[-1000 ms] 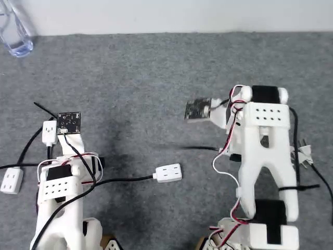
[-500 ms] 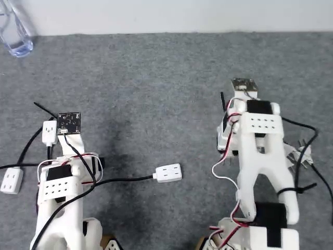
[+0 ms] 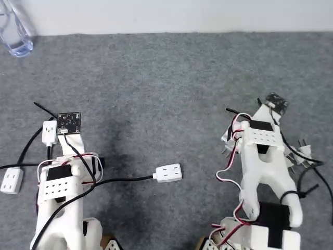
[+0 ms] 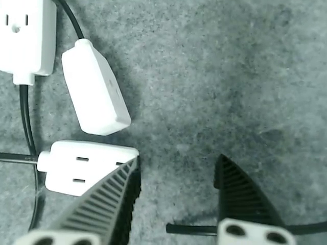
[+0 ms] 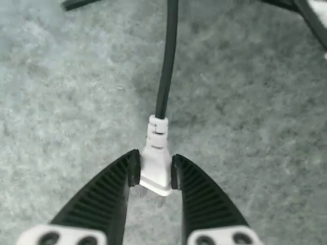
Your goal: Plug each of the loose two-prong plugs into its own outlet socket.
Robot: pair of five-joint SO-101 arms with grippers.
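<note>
1. The right hand (image 5: 154, 160) is clamped on a white plug (image 5: 157, 172), with one finger on each side.
2. The plug lies in line with the hand. Its black cord (image 5: 166, 71) runs straight away from the hand. Its two prongs point back toward the wrist.
3. The middle socket (image 3: 169, 173) lies face up on the gray bench (image 3: 156, 78), between the two arms. It is off to the left of the right arm.
4. So I think the plug must go left. It must also turn until its prongs point down at the slots.
5. The left hand (image 4: 179, 166) is apart and holds nothing. It hangs over the bench, with one finger just beside a side socket (image 4: 87, 168).
6. The left hand is nearer the sockets on that side, so it could hold one steady.
</note>
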